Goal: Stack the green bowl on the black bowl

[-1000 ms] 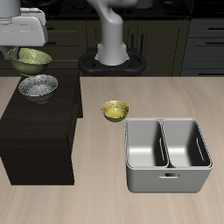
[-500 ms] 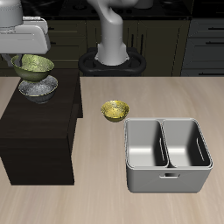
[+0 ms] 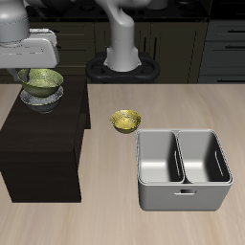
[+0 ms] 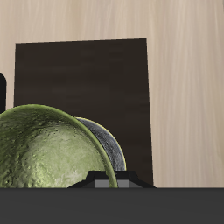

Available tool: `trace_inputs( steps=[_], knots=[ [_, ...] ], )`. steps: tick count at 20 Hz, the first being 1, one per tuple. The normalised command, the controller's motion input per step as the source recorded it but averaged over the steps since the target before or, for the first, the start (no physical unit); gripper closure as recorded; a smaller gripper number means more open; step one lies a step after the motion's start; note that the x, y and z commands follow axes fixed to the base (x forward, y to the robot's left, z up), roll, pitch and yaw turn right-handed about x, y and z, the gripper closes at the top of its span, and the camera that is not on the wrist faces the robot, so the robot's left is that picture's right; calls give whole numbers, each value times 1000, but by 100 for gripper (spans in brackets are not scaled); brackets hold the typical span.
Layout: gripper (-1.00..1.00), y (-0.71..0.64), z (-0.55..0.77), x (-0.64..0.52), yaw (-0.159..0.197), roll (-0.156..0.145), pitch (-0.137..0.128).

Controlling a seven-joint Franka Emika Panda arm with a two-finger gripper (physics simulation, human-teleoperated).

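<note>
The green bowl [image 3: 42, 80] hangs from my gripper [image 3: 29, 73], which is shut on its rim. It sits right over the black bowl [image 3: 44, 97], very low, and I cannot tell whether the two touch. The black bowl rests on the dark cabinet top [image 3: 48, 129]. In the wrist view the green bowl [image 4: 48, 150] fills the near field, and the speckled black bowl [image 4: 112, 150] peeks out from behind it over the cabinet top [image 4: 87, 79]. My fingertips are hidden there.
A small yellow-gold bowl [image 3: 124, 121] sits on the wooden table beside the cabinet. A grey two-compartment bin [image 3: 183, 168] stands nearer the table's front edge. The robot base [image 3: 122, 59] is at the back.
My gripper has carried the green bowl across and down, from beside and above the black bowl to directly over it.
</note>
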Motion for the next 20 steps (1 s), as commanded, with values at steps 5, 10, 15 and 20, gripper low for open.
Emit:
trace_inputs(
  steps=[5,10,15,20],
  knots=[
    [100,-115,-167,24,5,-37,27],
    [100,-32,-171,61,3,-28,44],
    [-100,-12,-324,59,31,-4,87],
    [-100,-58,-30,-70,-16,-20,10]
  ],
)
